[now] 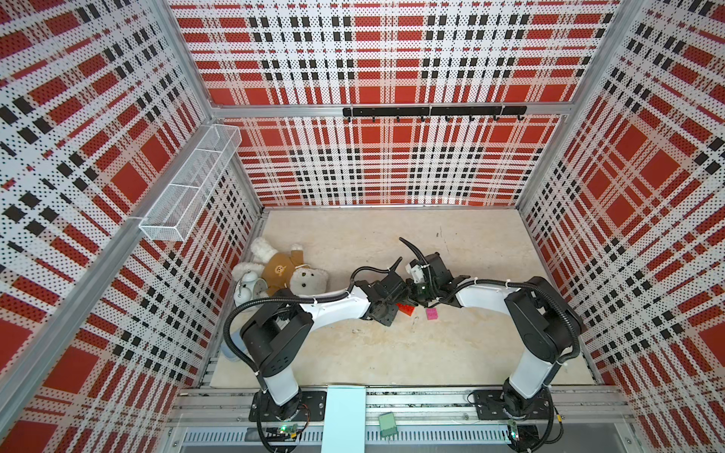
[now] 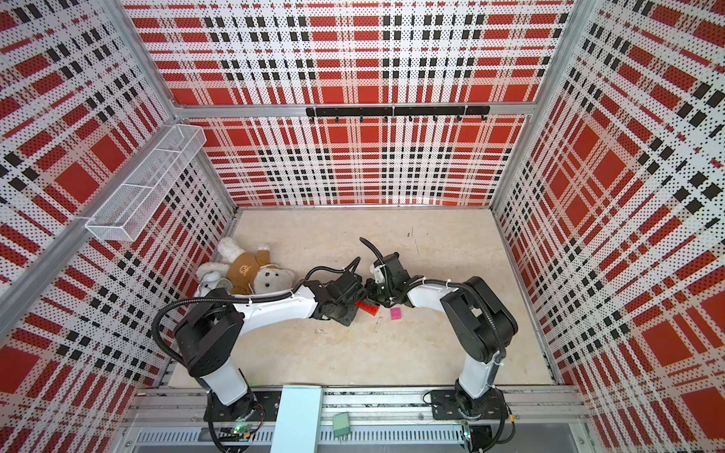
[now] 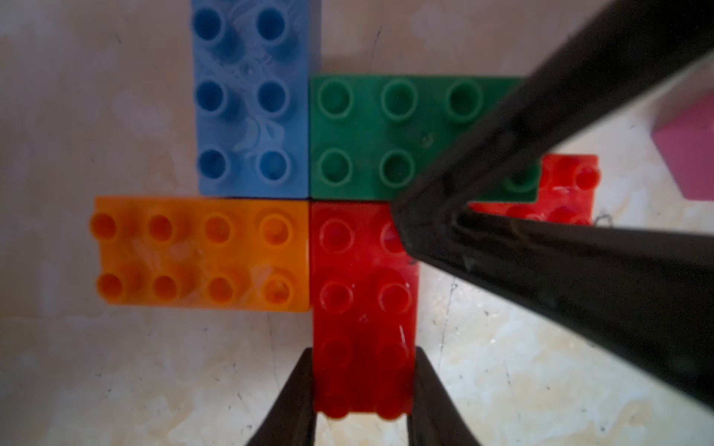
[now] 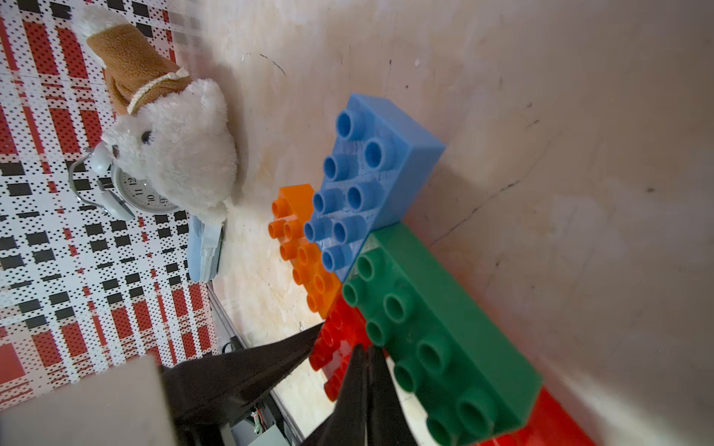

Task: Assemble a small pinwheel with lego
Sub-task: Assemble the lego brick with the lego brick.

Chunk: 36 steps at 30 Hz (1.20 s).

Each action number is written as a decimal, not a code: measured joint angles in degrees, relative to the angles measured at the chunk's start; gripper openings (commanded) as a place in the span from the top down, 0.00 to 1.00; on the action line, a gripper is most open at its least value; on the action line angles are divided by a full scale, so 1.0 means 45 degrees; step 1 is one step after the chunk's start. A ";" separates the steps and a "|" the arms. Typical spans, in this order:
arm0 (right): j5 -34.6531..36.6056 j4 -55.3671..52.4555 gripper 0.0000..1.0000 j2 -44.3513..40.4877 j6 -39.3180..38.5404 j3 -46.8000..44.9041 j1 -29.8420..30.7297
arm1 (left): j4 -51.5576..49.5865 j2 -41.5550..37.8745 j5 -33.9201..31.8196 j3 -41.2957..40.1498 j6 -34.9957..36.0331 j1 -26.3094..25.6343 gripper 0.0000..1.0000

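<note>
The pinwheel [image 3: 309,197] lies flat on the table: blue [image 3: 251,96], green [image 3: 386,135], orange [image 3: 201,255] and red [image 3: 363,289] lego bricks meet at one corner. Another red brick [image 3: 568,185] sticks out from under the green one. My left gripper [image 3: 363,351] is shut on the outer end of the red arm. My right gripper [image 4: 366,349] is shut and empty, its tips resting where the red and green bricks [image 4: 436,328] meet. The pink square [image 1: 432,313] lies loose on the table just right of the arms. In both top views the arms hide most of the pinwheel, leaving a red corner [image 2: 368,308] showing.
A white teddy bear [image 1: 290,270] and an alarm clock [image 1: 249,286] lie at the table's left edge, with a light-blue object [image 1: 231,349] nearer the front. A wire basket [image 1: 192,184] hangs on the left wall and a hook rail [image 1: 431,111] on the back wall.
</note>
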 measured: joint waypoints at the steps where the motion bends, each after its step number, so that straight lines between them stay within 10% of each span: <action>1: 0.0044 -0.0083 1.00 0.0058 0.0005 0.0097 0.0019 | 0.0010 0.0000 0.0010 0.0000 0.0000 0.0015 0.74; 7: 0.0185 -0.0325 1.00 0.0272 0.0034 0.0471 0.0073 | 0.0063 0.0005 0.0019 0.0000 -0.0019 0.0151 0.68; 15: 0.0146 -0.0350 0.97 0.0267 0.0078 0.0554 0.0112 | 0.0529 -0.0248 0.0219 -0.0170 0.0083 0.0107 0.16; 22: 0.0170 -0.1491 0.93 0.0165 -0.0063 0.1069 0.0175 | 0.0505 -0.1651 0.0185 -0.0811 0.0029 -0.0146 0.00; 36: 0.4337 -0.7655 0.33 -0.4109 -0.2399 0.1953 -0.0724 | 0.0597 -0.9462 0.0505 -0.3886 -0.1617 0.0257 0.01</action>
